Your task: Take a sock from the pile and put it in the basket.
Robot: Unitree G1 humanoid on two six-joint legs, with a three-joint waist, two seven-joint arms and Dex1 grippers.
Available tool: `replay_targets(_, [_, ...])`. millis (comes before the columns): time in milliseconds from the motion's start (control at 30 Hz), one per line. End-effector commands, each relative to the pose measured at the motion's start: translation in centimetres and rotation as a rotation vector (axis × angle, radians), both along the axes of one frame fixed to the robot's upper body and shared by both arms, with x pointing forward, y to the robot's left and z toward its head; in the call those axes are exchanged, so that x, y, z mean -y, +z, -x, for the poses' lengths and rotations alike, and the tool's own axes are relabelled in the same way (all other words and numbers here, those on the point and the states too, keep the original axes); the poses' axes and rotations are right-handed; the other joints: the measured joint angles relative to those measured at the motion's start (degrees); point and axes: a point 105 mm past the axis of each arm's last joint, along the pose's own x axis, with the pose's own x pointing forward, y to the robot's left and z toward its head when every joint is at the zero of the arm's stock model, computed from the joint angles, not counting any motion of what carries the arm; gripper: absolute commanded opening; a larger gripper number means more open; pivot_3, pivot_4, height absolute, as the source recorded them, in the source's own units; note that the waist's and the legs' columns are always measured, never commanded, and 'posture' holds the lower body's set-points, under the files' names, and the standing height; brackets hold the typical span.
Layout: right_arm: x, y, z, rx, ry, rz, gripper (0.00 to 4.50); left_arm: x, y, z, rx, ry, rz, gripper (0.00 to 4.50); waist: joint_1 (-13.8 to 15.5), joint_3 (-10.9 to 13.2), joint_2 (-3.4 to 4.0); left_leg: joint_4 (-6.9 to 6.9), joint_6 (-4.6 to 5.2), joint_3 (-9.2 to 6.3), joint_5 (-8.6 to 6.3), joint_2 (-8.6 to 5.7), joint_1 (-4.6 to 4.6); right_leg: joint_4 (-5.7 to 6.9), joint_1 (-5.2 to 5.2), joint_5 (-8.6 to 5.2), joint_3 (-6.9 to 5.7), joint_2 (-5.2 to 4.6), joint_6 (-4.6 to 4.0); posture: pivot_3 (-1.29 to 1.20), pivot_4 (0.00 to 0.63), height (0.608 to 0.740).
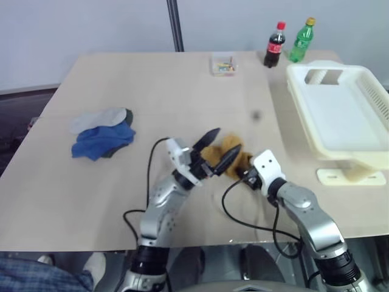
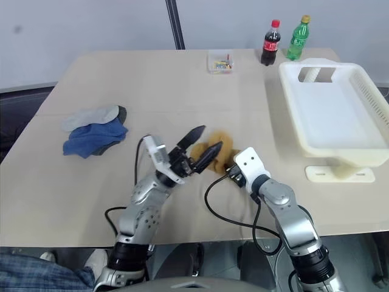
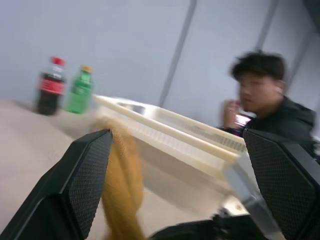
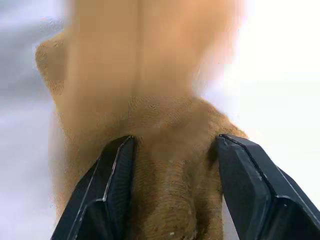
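Cola bottle (image 1: 275,44), green bottle (image 1: 301,40), small clear box (image 1: 223,64), tan table (image 1: 152,91), person (image 3: 270,107)

No readable text anywhere. Cola bottle (image 1: 275,45) has a red label, lettering too small to make out. Green bottle (image 1: 301,41) has a label too, equally unreadable. Small clear box (image 1: 223,65) of coloured bits: no print visible. Basket (image 1: 316,131): plain, no markings. Both bottles show blurred in the left wrist view, so nothing legible there either.
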Motion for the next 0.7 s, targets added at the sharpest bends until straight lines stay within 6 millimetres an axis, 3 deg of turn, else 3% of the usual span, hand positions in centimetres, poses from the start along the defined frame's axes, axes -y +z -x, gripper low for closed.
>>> replay_targets(33, [0.0,-1.2,0.6,-0.058,0.016,0.018,2.73,-1.3,1.0,1.2,0.008,0.034,0.015,4.48,0.05,0.0,0.0,0.0,0.0,0.0,0.0,0.0,0.0,0.01,0.0,0.0,0.0,-0.01,0.0,0.0,0.15,0.74])
replay_targets(200, [0.0,-1.3,0.6,-0.063,0.022,0.022,2.73,-2.9,0.7,2.7,-0.052,0.057,0.004,4.48,0.09,-0.01,-0.01,0.0,0.1,-0.02,-0.06,0.0,0.01,0.01,0.01,0.0,-0.02,0.0,0.0,0.0,0.15,0.74])
replay_targets(300, [-0.2,-1.4,0.5,-0.065,0.027,0.022,2.73,-3.9,-0.1,1.5,-0.093,0.128,-0.031,4.48,0.18,-0.01,-0.01,0.0,0.17,-0.03,-0.1,-0.01,0.03,0.03,0.02,0.0,-0.04,-0.01,0.0,0.0,0.15,0.74])
replay_targets(467, [-0.6,-1.3,0.5,-0.065,0.036,0.02,2.73,-3.1,-2.7,-2.1,-0.237,0.214,-0.149,4.48,0.12,-0.06,-0.08,0.01,0.17,-0.05,-0.1,-0.17,0.08,0.08,0.06,0.0,-0.07,0.02,0.0,0.0,0.15,0.74])
replay_targets(600, [-0.6,-1.3,0.4,-0.062,0.037,0.021,2.73,-1.1,-4.1,-2.3,-0.376,0.105,-0.193,4.48,-0.24,-0.07,-0.1,0.01,-0.01,-0.01,0.01,-0.17,0.05,0.06,0.02,0.0,-0.02,0.03,0.0,0.0,0.15,0.74])
replay_targets(700, [-0.4,-1.3,0.5,-0.057,0.027,0.027,2.73,-2.0,-4.4,-2.3,-0.309,0.158,-0.368,4.48,-0.31,-0.07,-0.1,0.0,-0.02,0.0,0.01,-0.12,0.05,0.06,0.0,0.0,-0.01,0.08,0.0,0.0,0.15,0.74])
